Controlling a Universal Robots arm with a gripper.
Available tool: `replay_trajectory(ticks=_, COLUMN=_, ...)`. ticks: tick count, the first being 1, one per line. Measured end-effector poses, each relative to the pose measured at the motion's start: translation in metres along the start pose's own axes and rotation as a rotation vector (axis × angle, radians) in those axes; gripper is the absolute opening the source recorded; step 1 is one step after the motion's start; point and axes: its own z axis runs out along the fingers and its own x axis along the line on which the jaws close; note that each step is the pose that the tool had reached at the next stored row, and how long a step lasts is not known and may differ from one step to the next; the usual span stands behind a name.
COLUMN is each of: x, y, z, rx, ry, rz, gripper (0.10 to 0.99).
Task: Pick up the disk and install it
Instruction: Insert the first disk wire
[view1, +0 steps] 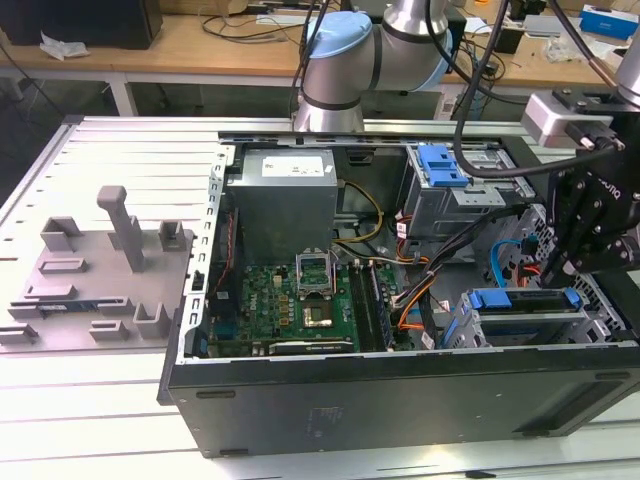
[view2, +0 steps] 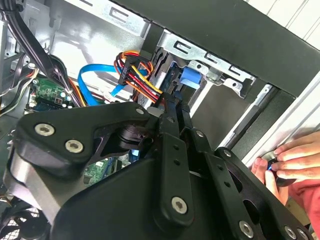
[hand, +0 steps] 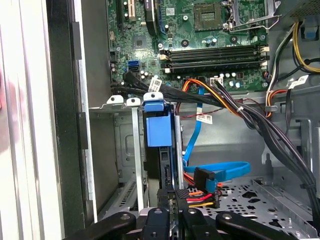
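Across the exterior view's left, the grey fixture plate (view1: 90, 270) is sitting idle beside the open computer case (view1: 400, 400), motherboard (view1: 300, 300) and grey power supply (view1: 285, 200) lying exposed mid-chassis. Moving right, the disk (view1: 525, 300) is resting edge-up in its drive cage at the case's near corner, its blue bracket (hand: 158, 127) showing between the rails, likely for sliding home. The gripper (hand: 175, 197) is hanging just behind it, fingers nearly together and gripping something thin, while a person's hand (view2: 292, 160) is working at the case edge.
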Motion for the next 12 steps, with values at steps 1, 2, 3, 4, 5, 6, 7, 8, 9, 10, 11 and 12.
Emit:
replay_trajectory(ticks=1, x=0.0000, y=0.0000, z=0.0003, rx=0.000, ry=-0.0001, rz=0.000, gripper=0.165)
replay_trajectory(ticks=2, x=0.0000, y=0.0000, z=0.0006, rx=0.000, ry=-0.0002, rz=0.000, gripper=0.165)
replay_trajectory(ticks=3, x=0.0000, y=0.0000, z=0.0008, rx=0.000, ry=-0.0001, rz=0.000, gripper=0.165)
replay_trajectory(ticks=4, x=0.0000, y=0.0000, z=0.0012, rx=0.000, ry=-0.0002, rz=0.000, gripper=0.165)
replay_trajectory(ticks=5, x=-0.0001, y=0.0000, z=0.0016, rx=0.000, ry=-0.0002, rz=0.000, gripper=0.165)
replay_trajectory(ticks=6, x=-0.0001, y=0.0000, z=0.0022, rx=0.000, ry=-0.0003, rz=0.000, gripper=0.165)
replay_trajectory(ticks=7, x=-0.0001, y=0.0000, z=0.0025, rx=0.000, ry=-0.0002, rz=0.000, gripper=0.165)
replay_trajectory(ticks=8, x=-0.0002, y=0.0000, z=0.0030, rx=0.000, ry=-0.0002, rz=0.000, gripper=0.165)
replay_trajectory(ticks=9, x=-0.0002, y=0.0001, z=0.0035, rx=0.000, ry=-0.0001, rz=0.000, gripper=0.165)
replay_trajectory(ticks=10, x=-0.0003, y=0.0000, z=0.0041, rx=0.000, ry=-0.0001, rz=0.000, gripper=0.165)
replay_trajectory(ticks=11, x=-0.0003, y=0.0001, z=0.0045, rx=0.000, ry=-0.0002, rz=0.000, gripper=0.165)
replay_trajectory(ticks=12, x=-0.0003, y=0.0001, z=0.0048, rx=0.000, ry=-0.0002, rz=0.000, gripper=0.165)
